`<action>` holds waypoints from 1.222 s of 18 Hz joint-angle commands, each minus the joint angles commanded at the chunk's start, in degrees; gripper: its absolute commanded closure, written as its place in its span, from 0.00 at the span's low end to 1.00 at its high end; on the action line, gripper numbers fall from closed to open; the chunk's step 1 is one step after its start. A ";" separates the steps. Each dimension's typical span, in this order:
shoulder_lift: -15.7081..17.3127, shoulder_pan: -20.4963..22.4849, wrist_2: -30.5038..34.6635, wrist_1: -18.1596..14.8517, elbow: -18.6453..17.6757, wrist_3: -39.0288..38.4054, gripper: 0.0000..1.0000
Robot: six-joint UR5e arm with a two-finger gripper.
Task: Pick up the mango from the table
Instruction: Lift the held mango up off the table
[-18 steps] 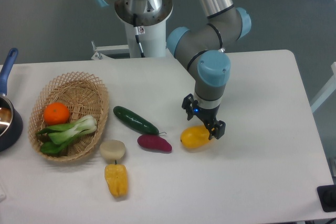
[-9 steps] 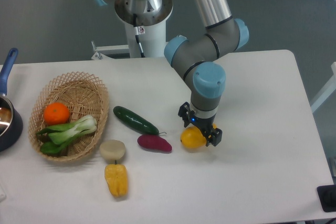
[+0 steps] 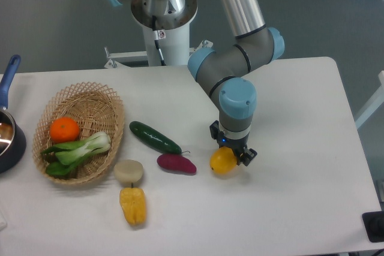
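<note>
The mango is a glossy yellow-orange fruit on the white table, right of the purple sweet potato. My gripper points straight down on the mango's top right, its fingers on either side of the fruit. The jaws look closed against the mango, which is partly hidden by them and looks shorter than before. I cannot tell whether it is off the table.
A green cucumber, a pale round vegetable and a ridged yellow pepper lie left of the mango. A wicker basket holds an orange and bok choy. A dark pot is at the left edge.
My gripper moved left and down onto the mango and its jaws narrowed around it. The mango turned and now looks rounder.
</note>
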 joint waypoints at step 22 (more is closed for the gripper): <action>9.85 9.32 -7.21 -5.89 2.90 1.93 0.96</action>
